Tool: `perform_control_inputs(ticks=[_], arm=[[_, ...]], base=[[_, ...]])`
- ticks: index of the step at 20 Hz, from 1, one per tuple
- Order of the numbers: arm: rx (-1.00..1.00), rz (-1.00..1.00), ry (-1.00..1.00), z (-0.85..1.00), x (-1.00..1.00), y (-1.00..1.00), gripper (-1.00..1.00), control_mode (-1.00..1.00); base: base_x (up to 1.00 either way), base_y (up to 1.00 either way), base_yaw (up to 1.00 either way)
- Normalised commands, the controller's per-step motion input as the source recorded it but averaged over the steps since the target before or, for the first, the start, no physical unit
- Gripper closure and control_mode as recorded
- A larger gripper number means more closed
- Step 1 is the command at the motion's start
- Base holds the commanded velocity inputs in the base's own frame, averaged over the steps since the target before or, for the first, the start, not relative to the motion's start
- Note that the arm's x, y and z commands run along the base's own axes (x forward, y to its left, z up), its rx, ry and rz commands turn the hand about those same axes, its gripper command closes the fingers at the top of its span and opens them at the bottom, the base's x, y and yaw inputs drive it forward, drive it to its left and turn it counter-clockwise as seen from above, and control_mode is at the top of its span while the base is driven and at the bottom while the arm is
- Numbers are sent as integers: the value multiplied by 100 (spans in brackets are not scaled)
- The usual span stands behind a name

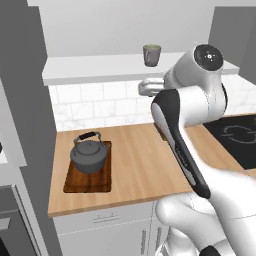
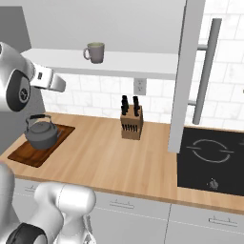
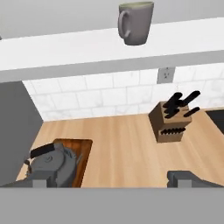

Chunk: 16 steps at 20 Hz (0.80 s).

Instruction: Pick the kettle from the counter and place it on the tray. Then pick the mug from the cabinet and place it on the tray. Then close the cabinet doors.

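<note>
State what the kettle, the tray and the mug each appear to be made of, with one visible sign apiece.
Kettle: probably metal, a dull dark grey with soft highlights. Tray: wood, dark brown with visible grain. Mug: possibly ceramic, a matt grey-green body with a pale rim.

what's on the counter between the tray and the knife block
Nothing: the right base view shows bare counter between the tray, which holds the kettle, and the knife block.

one kettle point(image 1: 89, 155), one mug point(image 1: 151, 54) (shelved), one tray point(image 1: 75, 184)

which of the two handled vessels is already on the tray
The kettle: it sits on the tray, while the mug stands up on the shelf.
</note>
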Motion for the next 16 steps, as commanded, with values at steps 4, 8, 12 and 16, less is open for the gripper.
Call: perform_control_inputs(ticks=[4,8,12,16], arm=[[-6,-9,-6,4,42,-5,-100,-100],[-9,-12,0,-4,40,-5,-100,-100],[-8,-16,0,-3,51,0,-100,-100],[-5,-21,0,0,61,0,-100,-100]], base=[[0,0,0],[0,0,0],[0,0,0],[0,0,0]])
